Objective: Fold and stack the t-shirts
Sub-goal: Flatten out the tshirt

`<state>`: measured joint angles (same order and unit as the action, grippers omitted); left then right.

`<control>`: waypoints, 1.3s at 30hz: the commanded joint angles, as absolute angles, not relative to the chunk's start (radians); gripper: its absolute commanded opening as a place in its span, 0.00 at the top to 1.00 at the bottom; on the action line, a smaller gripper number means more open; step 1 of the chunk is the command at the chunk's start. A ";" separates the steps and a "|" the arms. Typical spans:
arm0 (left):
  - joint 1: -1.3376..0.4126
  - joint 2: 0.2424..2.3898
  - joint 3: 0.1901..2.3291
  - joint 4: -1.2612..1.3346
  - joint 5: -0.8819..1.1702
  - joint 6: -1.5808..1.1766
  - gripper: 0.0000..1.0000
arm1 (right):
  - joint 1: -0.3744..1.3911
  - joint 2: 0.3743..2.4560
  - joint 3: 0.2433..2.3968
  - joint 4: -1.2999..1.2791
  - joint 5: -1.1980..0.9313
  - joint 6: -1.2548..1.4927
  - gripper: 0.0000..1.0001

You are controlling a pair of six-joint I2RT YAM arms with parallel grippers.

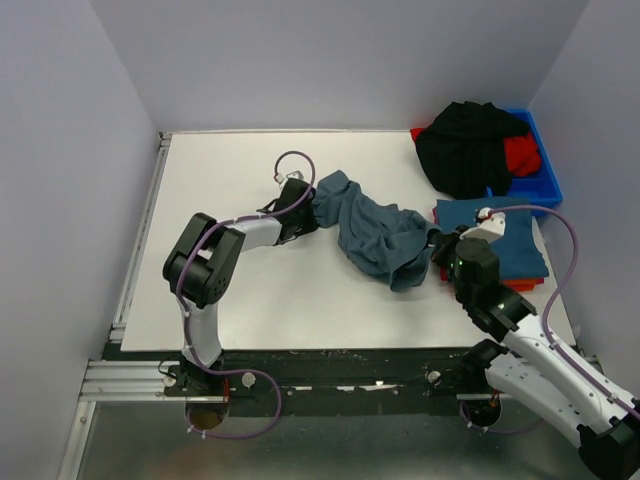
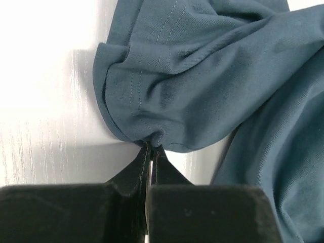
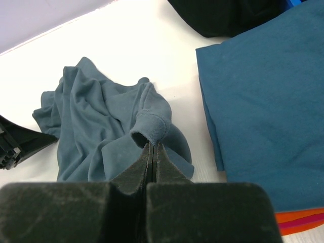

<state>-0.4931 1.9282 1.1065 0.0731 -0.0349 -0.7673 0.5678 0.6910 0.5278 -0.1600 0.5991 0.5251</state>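
Observation:
A crumpled slate teal-blue t-shirt (image 1: 375, 230) lies mid-table between the two arms. My left gripper (image 1: 300, 215) is shut on its left edge; the wrist view shows the hemmed cloth (image 2: 167, 96) pinched at the closed tips (image 2: 152, 147). My right gripper (image 1: 440, 243) is shut on the shirt's right end, with a ribbed fold of cloth (image 3: 152, 126) caught at the tips (image 3: 154, 146). A folded blue t-shirt (image 1: 505, 240) tops a stack at the right, with orange and red edges (image 3: 298, 223) beneath. A black t-shirt (image 1: 470, 145) and a red one (image 1: 522, 155) are heaped in the bin.
A blue plastic bin (image 1: 545, 165) stands at the back right corner. Grey walls enclose the white table (image 1: 220, 170) on three sides. A metal rail (image 1: 140, 240) runs along the table's left edge.

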 commanded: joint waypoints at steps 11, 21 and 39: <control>-0.471 1.651 1.239 -0.245 -0.302 -0.621 1.00 | 0.548 0.897 0.667 -0.213 0.473 0.543 0.99; -0.272 1.474 1.446 -0.461 -0.247 -0.609 1.00 | 0.255 1.097 1.017 -0.325 0.108 0.545 0.99; 0.069 1.229 1.733 -0.742 -0.219 -0.512 1.00 | 0.149 1.106 1.388 -0.506 -0.038 0.500 0.99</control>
